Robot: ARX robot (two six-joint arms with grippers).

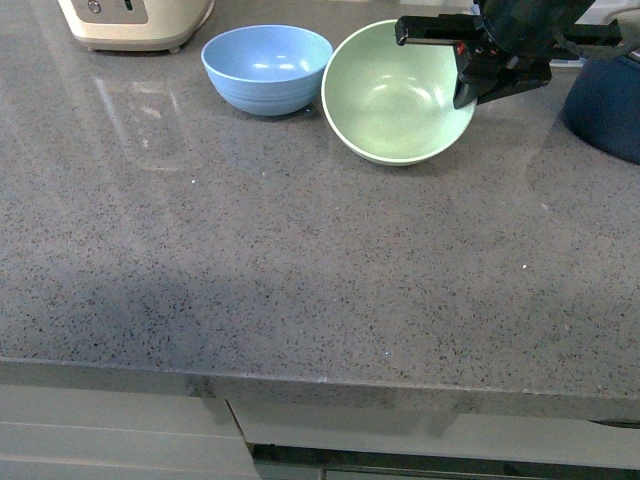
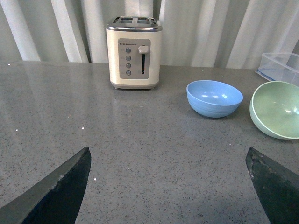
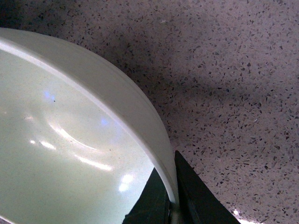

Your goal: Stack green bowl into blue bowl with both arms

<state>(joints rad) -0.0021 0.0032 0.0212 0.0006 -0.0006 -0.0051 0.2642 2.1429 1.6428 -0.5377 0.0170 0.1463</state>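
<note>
Right gripper [image 1: 468, 92] pinches rim of tilted green bowl [image 1: 395, 95], left gripper [image 2: 167, 150] spread, empty; risk: thin edge grip slips, bowl drops against blue bowl [image 1: 265, 68].

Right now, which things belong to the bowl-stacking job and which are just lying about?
Job: green bowl, tilted, rim pinched by right gripper; blue bowl; left gripper, open.
Lying about: toaster; clear container; dark blue pot.
</note>
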